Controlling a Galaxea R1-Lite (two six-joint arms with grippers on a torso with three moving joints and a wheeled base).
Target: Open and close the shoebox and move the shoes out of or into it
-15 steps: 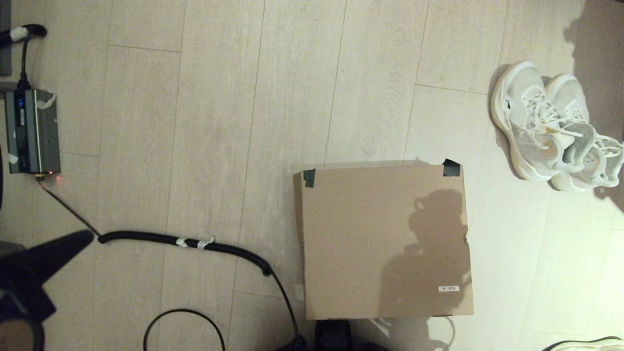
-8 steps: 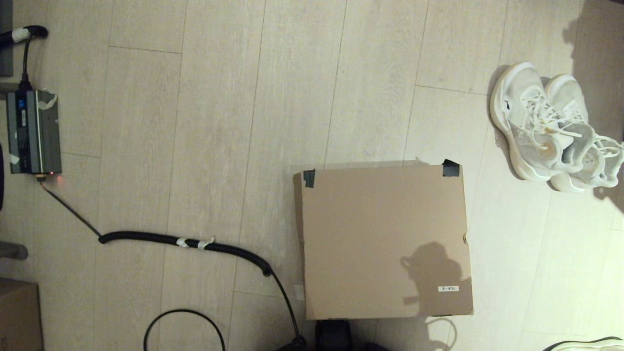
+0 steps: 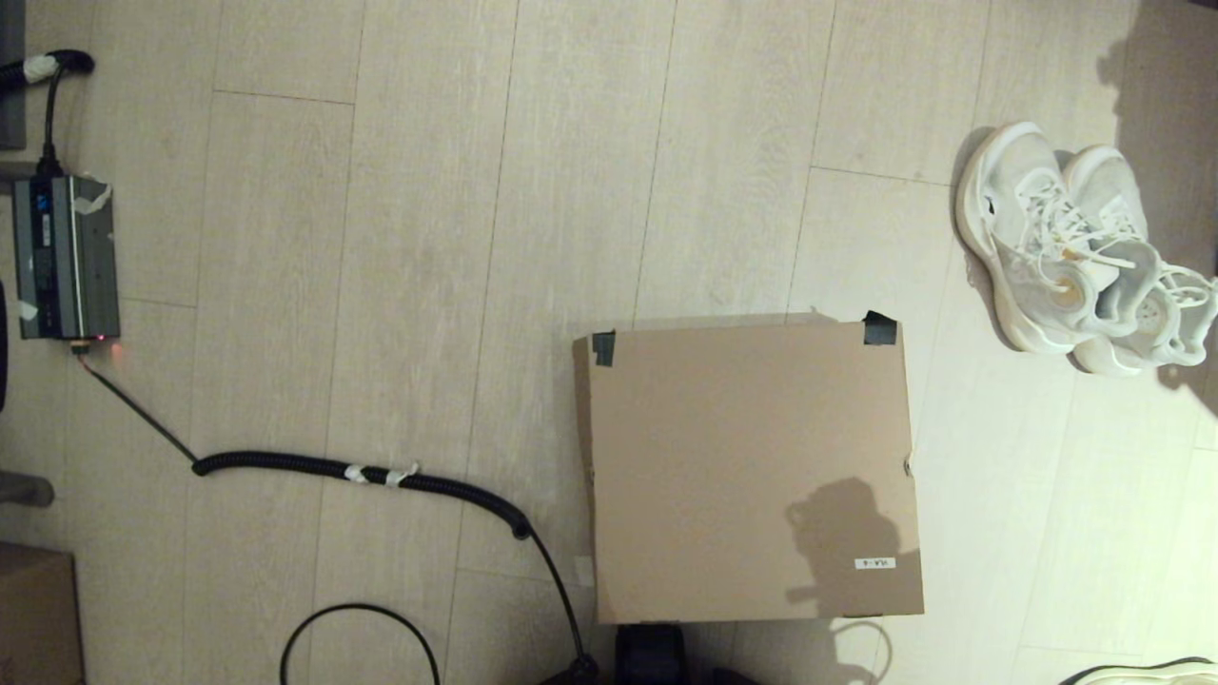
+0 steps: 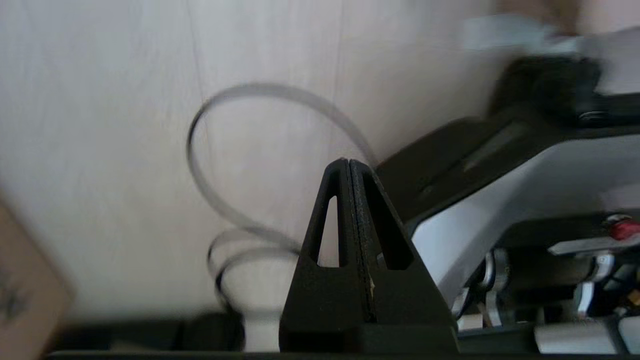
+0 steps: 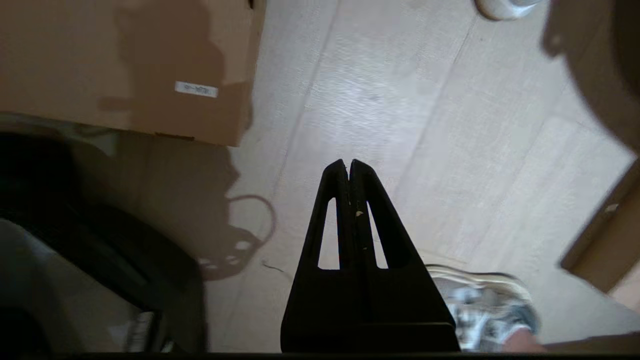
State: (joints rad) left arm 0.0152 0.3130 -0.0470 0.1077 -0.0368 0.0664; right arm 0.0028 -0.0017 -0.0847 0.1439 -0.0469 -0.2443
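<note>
With the shoebox (image 3: 752, 471) lid down, the shoes (image 3: 1080, 252) out at far right and both the left gripper (image 4: 348, 162) and right gripper (image 5: 348, 162) pinched empty near the base, nothing has started, and next a gripper likely must lift the lid's near edge.

A plain brown shoebox (image 3: 752, 471) carries black tape patches (image 3: 603, 348) on its two far corners and a small white label (image 3: 875, 563) near its right edge. To the far right sit white shoes (image 3: 1075, 252) with white laces and tan insoles. The floor (image 3: 428, 238) is pale wood-grain planks. Both tools, left (image 4: 348, 162) and right (image 5: 348, 164), are black.
</note>
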